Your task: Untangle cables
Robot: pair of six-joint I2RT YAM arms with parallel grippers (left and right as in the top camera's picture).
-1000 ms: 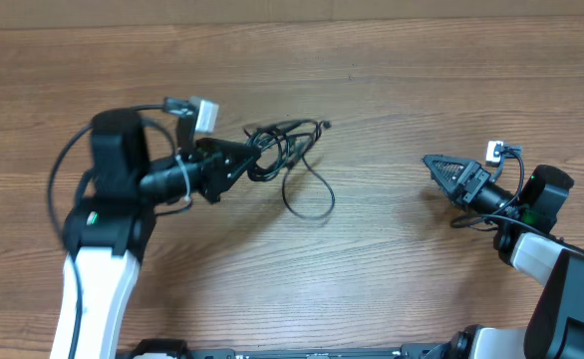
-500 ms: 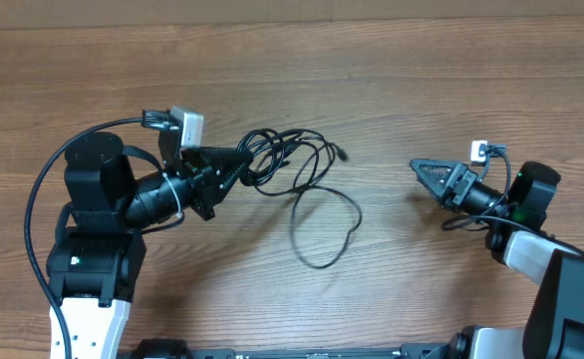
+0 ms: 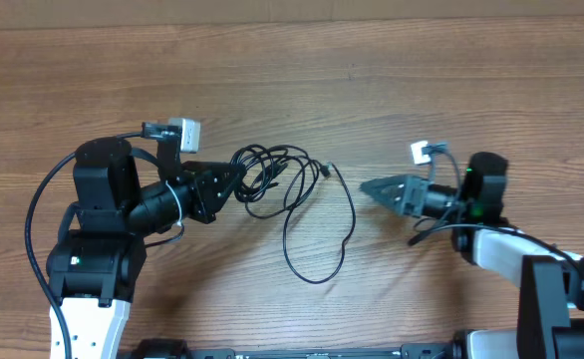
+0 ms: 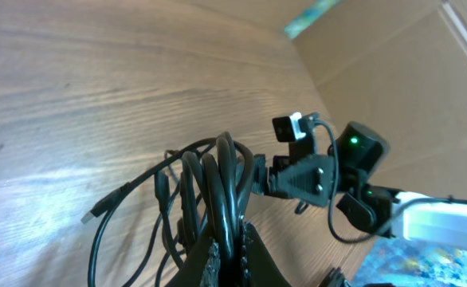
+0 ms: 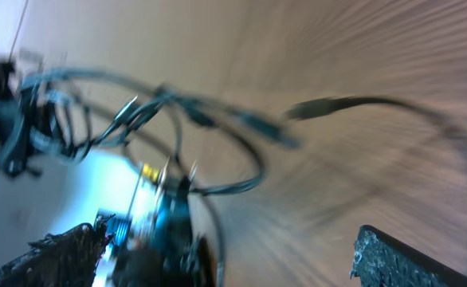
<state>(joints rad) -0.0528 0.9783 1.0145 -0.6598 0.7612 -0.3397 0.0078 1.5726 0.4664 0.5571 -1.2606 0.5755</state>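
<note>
At the left gripper [image 3: 238, 182]: jaws pinched shut on the cables [image 3: 272, 168], aimed toward the table's right edge.
Right gripper [image 3: 365, 185]: jaws spread wide, holding nothing, tip aimed left at the cables.
Change: right gripper has slid left, from near the right edge toward the centre; the loose loop [image 3: 312, 277] hangs longer than 1 second ago.
Cables: centre of the table [image 3: 422, 80], slightly left; the bundle's long axis runs left-right, 1 loop stretches toward the near edge, and the plug [image 3: 328, 170] points right.
</note>
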